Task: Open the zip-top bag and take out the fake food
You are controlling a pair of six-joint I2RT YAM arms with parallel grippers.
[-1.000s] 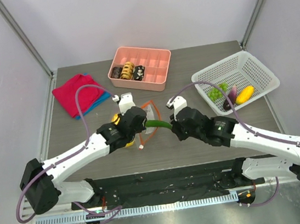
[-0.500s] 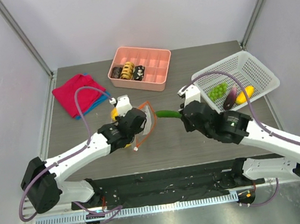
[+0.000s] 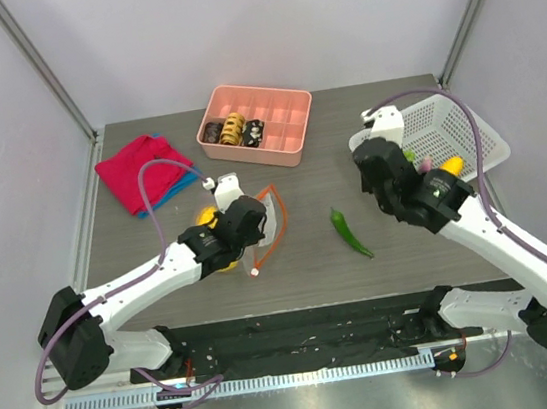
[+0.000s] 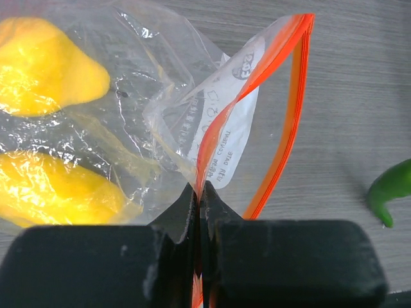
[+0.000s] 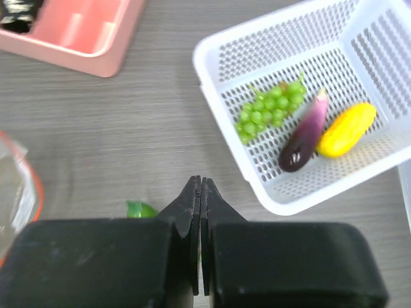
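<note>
The zip-top bag (image 3: 256, 222) lies left of centre with its orange-red zipper strip (image 4: 289, 122) spread open. My left gripper (image 4: 200, 189) is shut on one zipper edge; it also shows in the top view (image 3: 255, 229). Two yellow pieces (image 4: 45, 77) are still inside the bag. The green long vegetable (image 3: 351, 233) lies loose on the table; its tip shows in the right wrist view (image 5: 141, 209). My right gripper (image 5: 201, 181) is shut and empty, raised near the basket's left corner (image 3: 371, 179). Green grapes (image 5: 270, 108), a purple eggplant (image 5: 305, 138) and a yellow piece (image 5: 345, 130) lie in the basket.
A white mesh basket (image 3: 464, 119) stands at the right. A pink compartment tray (image 3: 287, 112) with rolled black and yellow patterned cloth pieces stands at the back centre. A red folded cloth (image 3: 140, 172) lies at the back left.
My right gripper pulled the green vegetable out of the bag and to the right, and the vegetable now lies loose on the table. The right arm has moved on towards the basket. The left gripper has kept its hold.
</note>
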